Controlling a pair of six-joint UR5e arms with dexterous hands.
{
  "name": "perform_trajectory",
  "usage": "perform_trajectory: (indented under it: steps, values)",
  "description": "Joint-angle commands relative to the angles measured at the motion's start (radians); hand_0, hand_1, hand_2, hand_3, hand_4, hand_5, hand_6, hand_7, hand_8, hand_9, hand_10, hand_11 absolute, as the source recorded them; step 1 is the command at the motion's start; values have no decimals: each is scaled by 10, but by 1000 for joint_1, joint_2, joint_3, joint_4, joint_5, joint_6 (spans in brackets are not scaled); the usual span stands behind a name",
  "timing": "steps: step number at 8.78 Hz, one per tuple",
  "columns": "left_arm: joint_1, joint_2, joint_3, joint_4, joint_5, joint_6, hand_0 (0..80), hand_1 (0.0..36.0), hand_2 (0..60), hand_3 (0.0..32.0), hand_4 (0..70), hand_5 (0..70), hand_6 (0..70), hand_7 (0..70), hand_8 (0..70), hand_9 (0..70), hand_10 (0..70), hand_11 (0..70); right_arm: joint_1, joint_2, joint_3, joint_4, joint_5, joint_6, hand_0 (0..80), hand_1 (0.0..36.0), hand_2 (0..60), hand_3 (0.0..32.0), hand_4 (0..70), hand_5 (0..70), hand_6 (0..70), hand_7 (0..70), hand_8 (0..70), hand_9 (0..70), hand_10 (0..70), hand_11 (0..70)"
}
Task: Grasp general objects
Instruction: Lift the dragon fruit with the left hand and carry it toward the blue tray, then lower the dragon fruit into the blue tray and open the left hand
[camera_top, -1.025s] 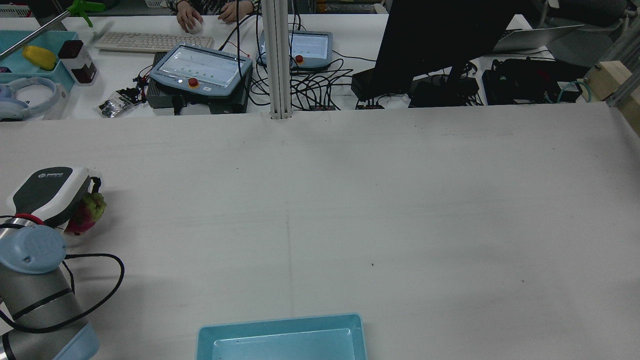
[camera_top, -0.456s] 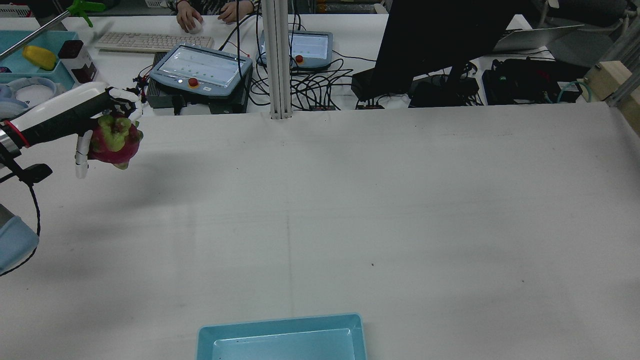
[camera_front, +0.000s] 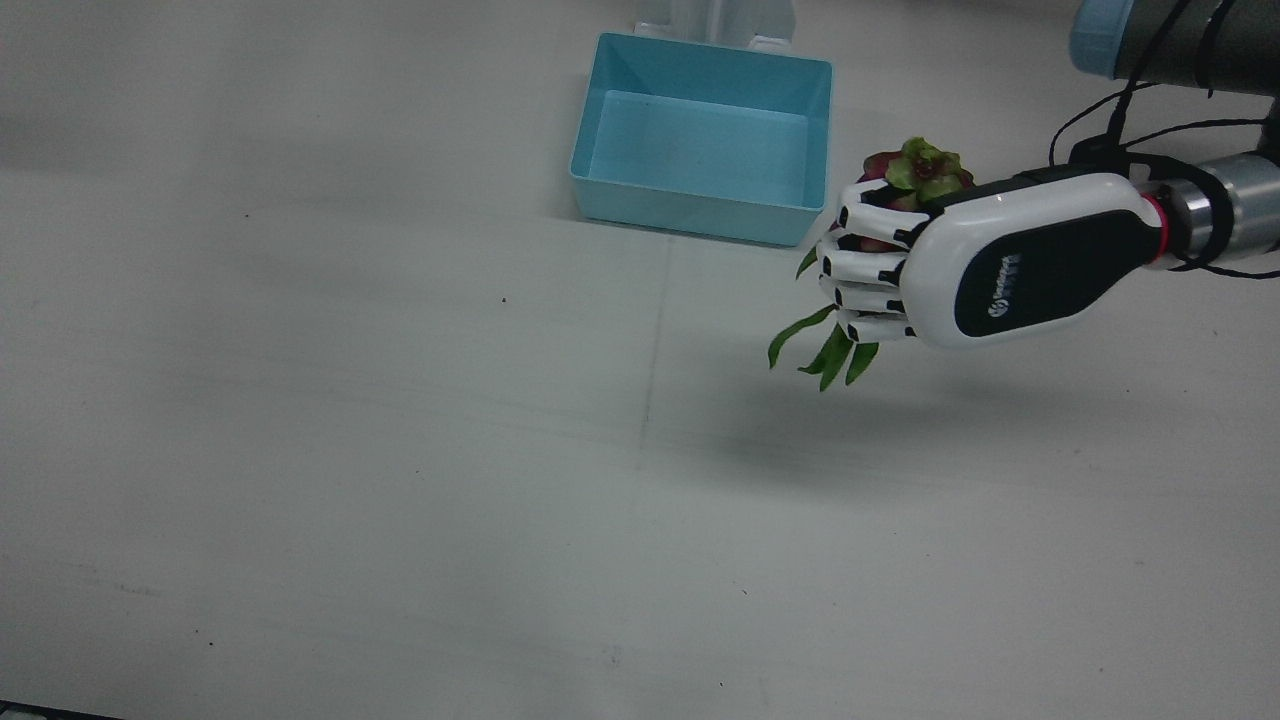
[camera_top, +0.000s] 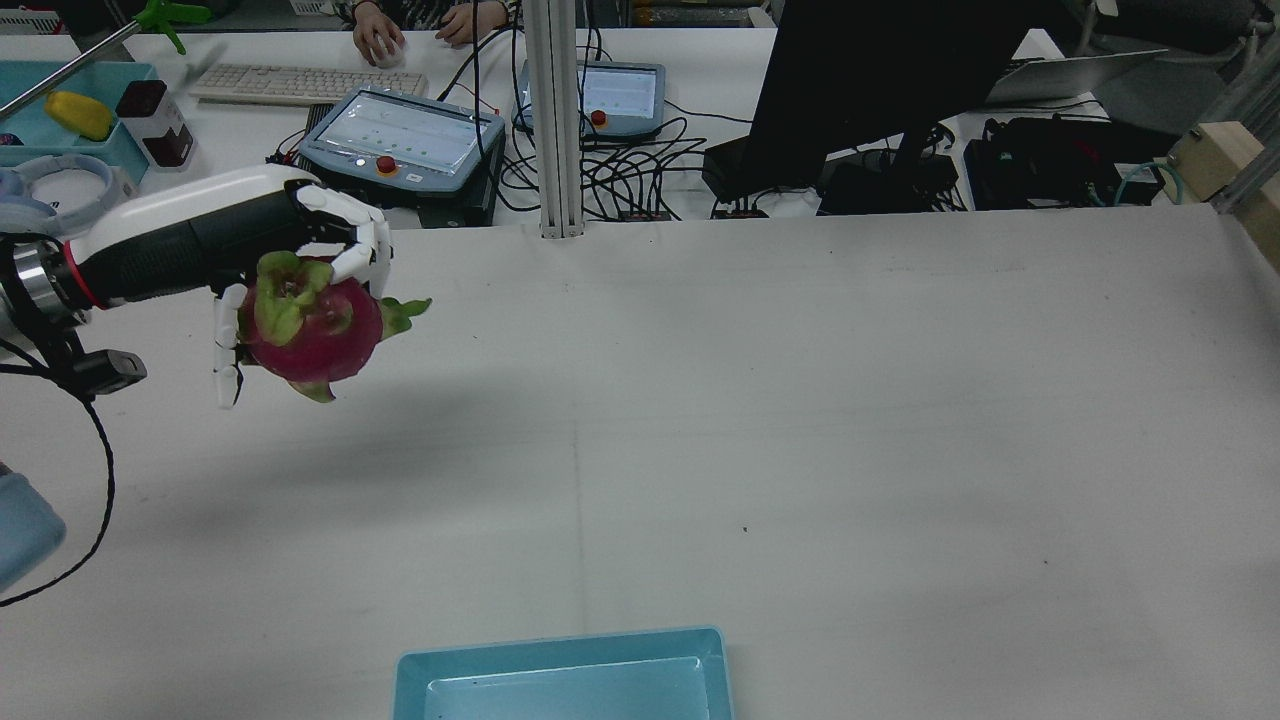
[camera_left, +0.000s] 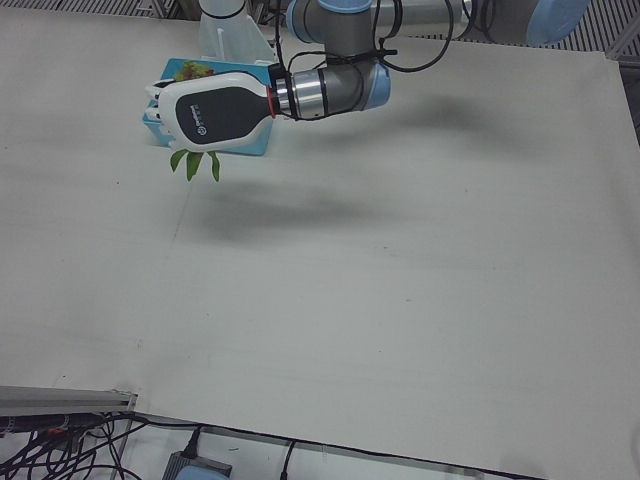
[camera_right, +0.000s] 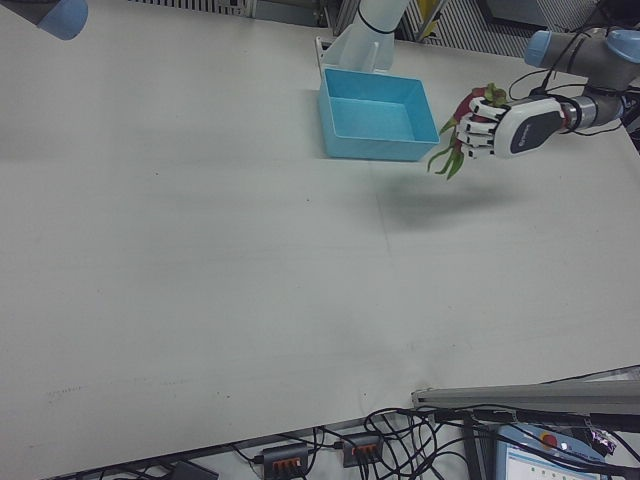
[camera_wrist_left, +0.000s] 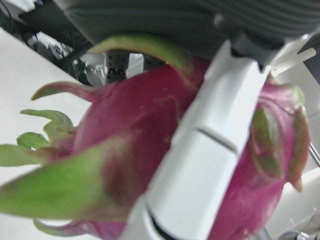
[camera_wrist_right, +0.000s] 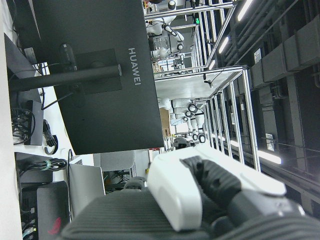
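Aloft, the left robot hand clamps a magenta green-scaled dragon fruit, its leafy tips pointing away from the arms' pedestals.

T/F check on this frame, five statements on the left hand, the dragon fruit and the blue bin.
1. The left hand is shut on the dragon fruit. True.
2. The dragon fruit rests on the table. False: it is held in the air, with its shadow on the table below it.
3. The blue bin already holds a fruit. False: its inside shows bare.
4. In the front view the left hand is beside the blue bin, not above it. True.
5. The right hand works over the table. False: no table view shows it; its own camera shows only part of it, facing the monitor.
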Motion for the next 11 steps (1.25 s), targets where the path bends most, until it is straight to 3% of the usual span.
perform_trajectory:
  steps: [1,3,7,8,9,10,11]
  values:
    - [151,-3,-77,56,-10,14,800,360,600,0,700,700,700,700,700,700,700,700,-2,0,0,2,0,0,0,0,0,0,0,0,0,0,0,0,0,0]
    - [270,-3,-129,80,-14,11,800,360,600,0,700,700,700,700,700,700,700,700,0,0,0,2,0,0,0,0,0,0,0,0,0,0,0,0,0,0]
    - [295,-3,-132,98,-19,11,800,360,600,0,700,700,700,700,700,700,700,700,0,0,-2,2,0,2,0,0,0,0,0,0,0,0,0,0,0,0]
    - [293,3,-134,103,-19,18,800,304,176,0,549,700,433,700,330,487,346,514,0,-2,0,2,0,2,0,0,0,0,0,0,0,0,0,0,0,0]
    - [293,4,-135,102,-19,21,664,169,0,0,308,700,199,385,155,233,159,248,0,0,-2,2,0,2,0,0,0,0,0,0,0,0,0,0,0,0]
    - [293,4,-135,102,-20,23,639,165,0,66,115,700,85,155,44,86,98,165,0,0,-2,2,0,2,0,0,0,0,0,0,0,0,0,0,0,0]
    - [293,4,-137,102,-20,20,671,184,0,126,101,642,61,97,27,57,71,129,0,0,-2,2,0,0,0,0,0,0,0,0,0,0,0,0,0,0]
